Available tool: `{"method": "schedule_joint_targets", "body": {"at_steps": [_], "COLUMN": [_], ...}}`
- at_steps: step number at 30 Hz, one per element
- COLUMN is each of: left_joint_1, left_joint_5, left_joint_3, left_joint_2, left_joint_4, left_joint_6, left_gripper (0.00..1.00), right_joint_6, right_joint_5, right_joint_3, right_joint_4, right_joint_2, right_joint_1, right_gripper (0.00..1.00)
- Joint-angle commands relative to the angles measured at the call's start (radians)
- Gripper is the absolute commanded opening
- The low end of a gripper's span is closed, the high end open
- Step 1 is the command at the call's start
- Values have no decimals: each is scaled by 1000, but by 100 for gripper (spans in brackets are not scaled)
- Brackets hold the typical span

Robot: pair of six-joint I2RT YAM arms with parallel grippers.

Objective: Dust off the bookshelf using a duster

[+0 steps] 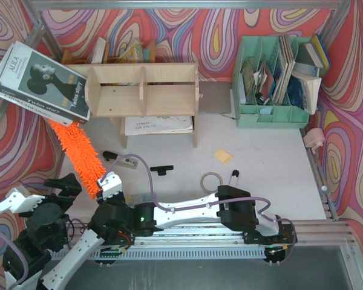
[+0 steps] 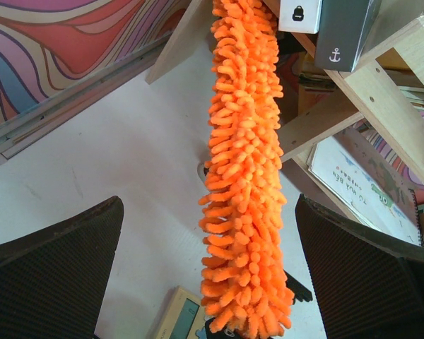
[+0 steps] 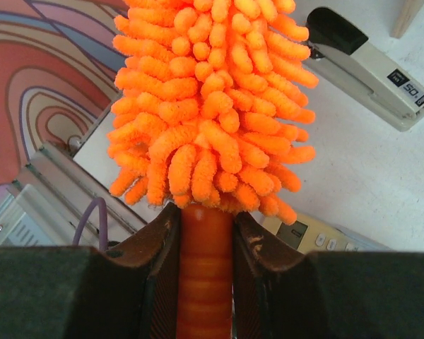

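The orange fluffy duster (image 1: 78,154) slants from my right gripper up-left to the left end of the plywood bookshelf (image 1: 142,90); its tip lies under the leaning book. My right gripper (image 1: 104,181) is shut on the duster's orange handle (image 3: 203,282), just below the fluffy head (image 3: 205,92). My left gripper (image 1: 65,184) is open and empty beside the duster. In the left wrist view the duster (image 2: 244,176) hangs between the spread fingers (image 2: 56,268) without touching them, and the shelf's panels (image 2: 367,92) show at upper right.
A grey book (image 1: 39,81) leans on the shelf's left end. Papers (image 1: 157,124) lie under the shelf. A stapler (image 1: 124,161), black clip (image 1: 162,170), tape ring (image 1: 210,180), marker (image 1: 235,176) and yellow note (image 1: 224,156) lie in front. A mint-green organizer (image 1: 272,78) stands back right.
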Motion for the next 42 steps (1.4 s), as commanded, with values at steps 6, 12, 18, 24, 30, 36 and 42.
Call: {"method": "schedule_joint_targets", "body": {"at_steps": [6, 12, 18, 24, 30, 36, 42], "left_joint_1": [-4, -3, -3, -4, -4, -4, -4], "left_joint_5": [-31, -32, -32, -34, -35, -34, -37], "left_joint_3": [-6, -5, -4, -2, -2, -1, -2], "left_joint_2": [-4, -1, 7, 18, 22, 23, 14], "left_joint_4": [-19, -21, -22, -23, -24, -25, -24], "left_joint_6": [-6, -7, -8, -7, -9, -7, -9], "left_gripper": [98, 98, 98, 98, 98, 98, 98], "right_joint_6": [88, 106, 92, -5, -66, -5, 16], "right_joint_5": [-108, -125, -130, -93, -48, -99, -145], "right_joint_3": [-9, -70, -66, -55, -129, -134, -115], "right_joint_4": [-78, -151, -175, -85, 37, -37, -100], "right_joint_2": [-10, -12, -1, -45, -134, -92, -18], "right_joint_1": [-11, -11, -16, -19, -19, -37, -48], "right_gripper": [0, 0, 0, 0, 0, 0, 0]}}
